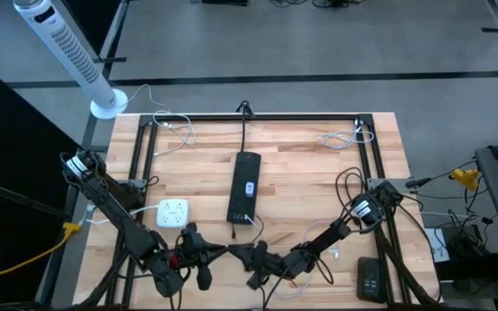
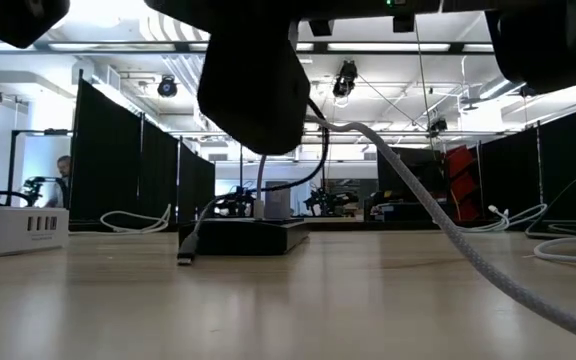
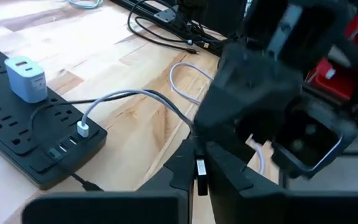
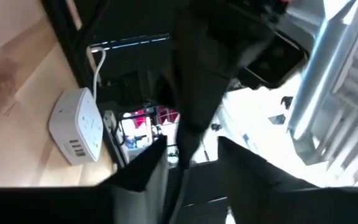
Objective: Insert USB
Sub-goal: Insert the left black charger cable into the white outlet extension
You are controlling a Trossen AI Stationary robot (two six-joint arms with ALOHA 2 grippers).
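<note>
My two grippers meet tip to tip above the table's near edge. My left gripper (image 1: 217, 252) (image 3: 199, 179) is shut on a small silvery USB plug (image 3: 201, 168). My right gripper (image 1: 242, 253) (image 4: 194, 171) faces it, open, its fingers on either side of the left gripper's dark tip. A black power strip (image 1: 246, 187) (image 3: 23, 130) lies mid-table with a white adapter (image 3: 27, 78) plugged into its top. A white cable (image 3: 129, 94) is plugged into the strip's near end (image 3: 82, 129) and runs off behind my right gripper. My left gripper pinches the USB plug (image 3: 201, 169) between its two fingertips; only a narrow strip of it shows between them. The fingers come from the table's left, slanting a little downward. The plug is held clear of the table.
A white multi-port hub (image 1: 173, 212) (image 4: 76, 130) lies left of the strip, close to my left arm. A black frame (image 1: 258, 117) borders the tabletop, with loose white cables at its far corners. A black handset (image 1: 371, 278) lies at the near right. A white tower fan (image 1: 67, 52) stands beyond the far left corner.
</note>
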